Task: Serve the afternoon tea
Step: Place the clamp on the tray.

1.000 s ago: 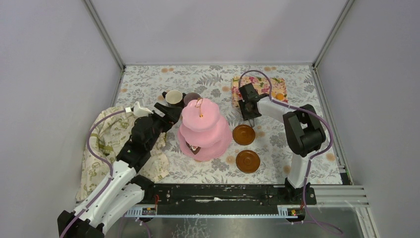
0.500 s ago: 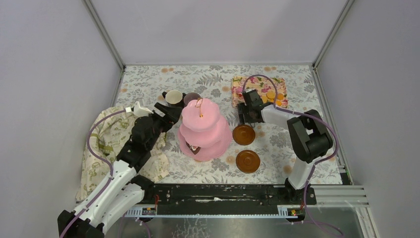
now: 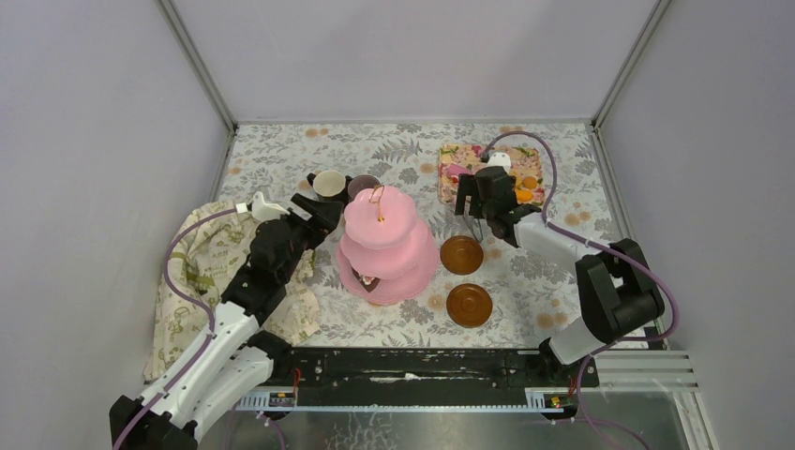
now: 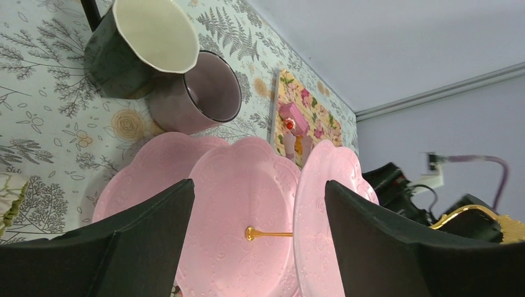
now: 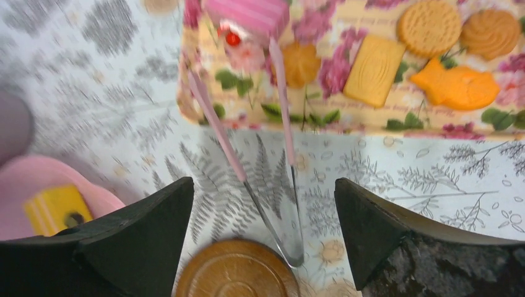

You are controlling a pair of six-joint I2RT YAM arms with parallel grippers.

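The pink cake stand (image 3: 386, 239) stands mid-table, with a dark sweet (image 3: 367, 281) on its bottom tier. Two mugs (image 3: 328, 183) (image 3: 363, 186) sit behind it and two brown saucers (image 3: 461, 254) (image 3: 469, 305) to its right. My left gripper (image 3: 317, 212) is open beside the stand's left side; its wrist view shows the pink tiers (image 4: 247, 204) between the fingers, untouched. My right gripper (image 5: 263, 238) is open above pink-tipped tongs (image 5: 275, 185), which lie on the table with their joined end at the far saucer (image 5: 238, 269). A yellow sweet (image 5: 52, 207) rests on the stand.
The floral tray (image 3: 461, 155) at the back right holds biscuits (image 5: 427, 28), an orange fish-shaped sweet (image 5: 458, 86) and a pink cake slice (image 5: 247, 12). A beige leaf-print cloth (image 3: 202, 272) lies under the left arm. Grey walls close in the table on three sides.
My right gripper has opened wide and risen. The tongs lie free on the table. The left arm has not moved.
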